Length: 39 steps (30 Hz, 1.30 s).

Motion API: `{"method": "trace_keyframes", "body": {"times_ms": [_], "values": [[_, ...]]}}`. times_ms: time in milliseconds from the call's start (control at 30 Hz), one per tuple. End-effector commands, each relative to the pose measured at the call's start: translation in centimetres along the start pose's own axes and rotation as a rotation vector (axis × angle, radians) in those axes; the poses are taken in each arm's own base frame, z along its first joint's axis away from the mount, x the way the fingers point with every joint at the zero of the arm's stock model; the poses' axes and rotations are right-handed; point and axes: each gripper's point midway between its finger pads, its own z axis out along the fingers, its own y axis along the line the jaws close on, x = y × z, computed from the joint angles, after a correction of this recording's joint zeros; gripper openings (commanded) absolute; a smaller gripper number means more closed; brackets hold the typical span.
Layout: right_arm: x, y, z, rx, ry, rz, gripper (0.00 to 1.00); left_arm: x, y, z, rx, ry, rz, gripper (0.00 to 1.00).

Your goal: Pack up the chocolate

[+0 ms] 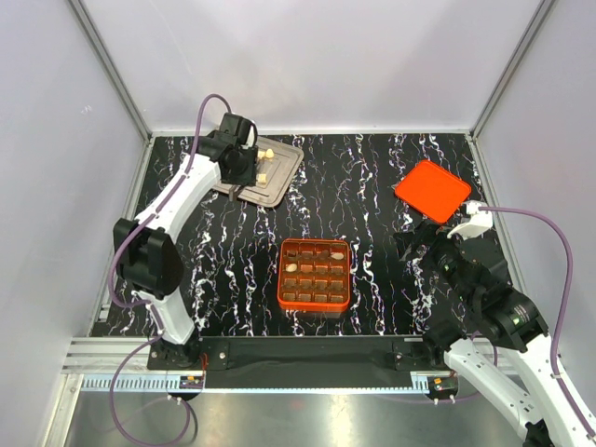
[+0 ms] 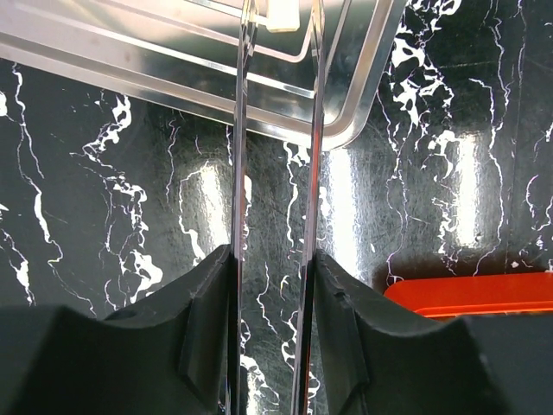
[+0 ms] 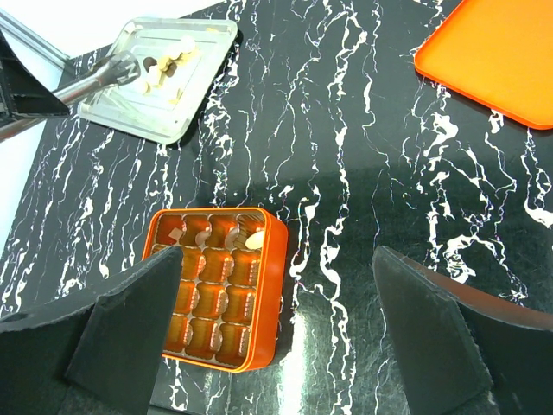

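Hovering over tray [image 2: 130, 52], left end effector [image 2: 280, 10] part open and empty; right end effector [image 3: 275, 255] apart.

No text, label, brand, number or sign can be read in any of the three views. The orange box [image 1: 281, 276], its flat orange lid [image 1: 431, 190] and the metal tray [image 1: 279, 173] on the marbled surface [image 1: 372, 168] all show plain faces.
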Motion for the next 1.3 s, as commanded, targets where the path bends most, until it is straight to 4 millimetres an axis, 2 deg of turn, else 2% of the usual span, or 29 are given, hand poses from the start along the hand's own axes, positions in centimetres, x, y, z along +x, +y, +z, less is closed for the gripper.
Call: {"method": "trace_keyframes", "body": {"times_ms": [0,300,633,833,1067,1267], "values": [[-1.1,0.5,-0.1,-0.015,-0.043,0.027,1.00,-1.3,-0.7,0.6,0.027,-0.043,0.006,0.44],[-1.6,0.5,0.1,-0.006,-0.055,0.006,1.00,0.1,-1.4,5.4,0.040,0.008,0.006,0.49],[-1.5,0.3,0.3,0.002,-0.058,-0.005,1.00,1.3,-1.3,8.3,0.014,0.054,0.012,0.48],[-1.3,0.1,0.5,0.012,-0.057,-0.016,1.00,1.5,-1.2,8.5,0.007,0.065,0.018,0.43],[-1.5,0.3,0.6,0.004,-0.062,-0.013,1.00,1.7,-0.6,7.8,-0.015,0.074,0.024,0.39],[-1.8,0.5,0.6,0.000,-0.061,-0.006,1.00,0.2,-0.2,5.4,-0.033,0.034,0.027,0.37]]}}
